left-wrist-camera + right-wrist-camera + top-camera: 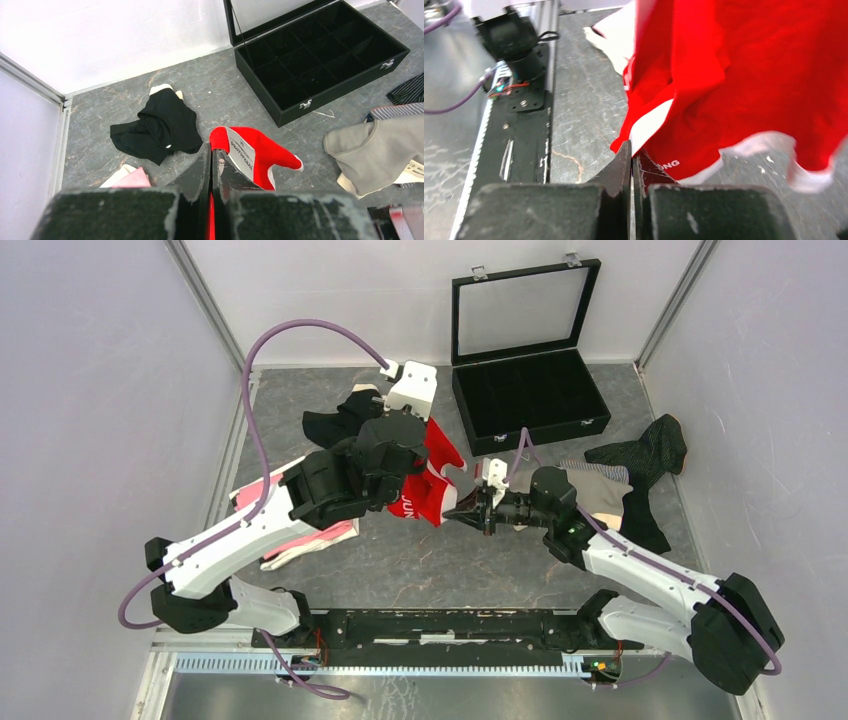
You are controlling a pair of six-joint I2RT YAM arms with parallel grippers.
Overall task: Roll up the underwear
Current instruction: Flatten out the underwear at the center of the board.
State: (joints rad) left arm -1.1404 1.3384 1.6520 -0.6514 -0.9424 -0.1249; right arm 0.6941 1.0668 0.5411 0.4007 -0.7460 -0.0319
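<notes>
Far left, the pink pair (252, 495) lies flat, half under my left arm, and the black pair (335, 422) sits crumpled further back. Neither is in play.

My left gripper (210, 150) is clamped tight with red cloth showing between the fingers, so it has the red pair (440, 455) by an upper edge near the tag. The garment hangs off the table (400, 560), draped between the two arms just left of centre.

My right gripper (631, 150) has its fingers pressed together at the bottom hem, beside the white lettering. It looks like a pinch on the very edge of the red pair. The bite is shallow, at the fingertips only, and I can't see how much cloth is really caught.

This is thin, limp, light fabric. It will sag, fold on itself and slide out of a weak pinch if I pull the two holds apart hard. The white-trimmed hem and waistband are doubled cloth, so they are the best places to grab. I'd keep gentle tension, lay it flat on open table, then roll from one edge.

To the right, the open case (545, 435) stands at the back. The beige pair (600, 495) and the pinstriped pair (655, 450) wait in a loose heap beside my right arm.
</notes>
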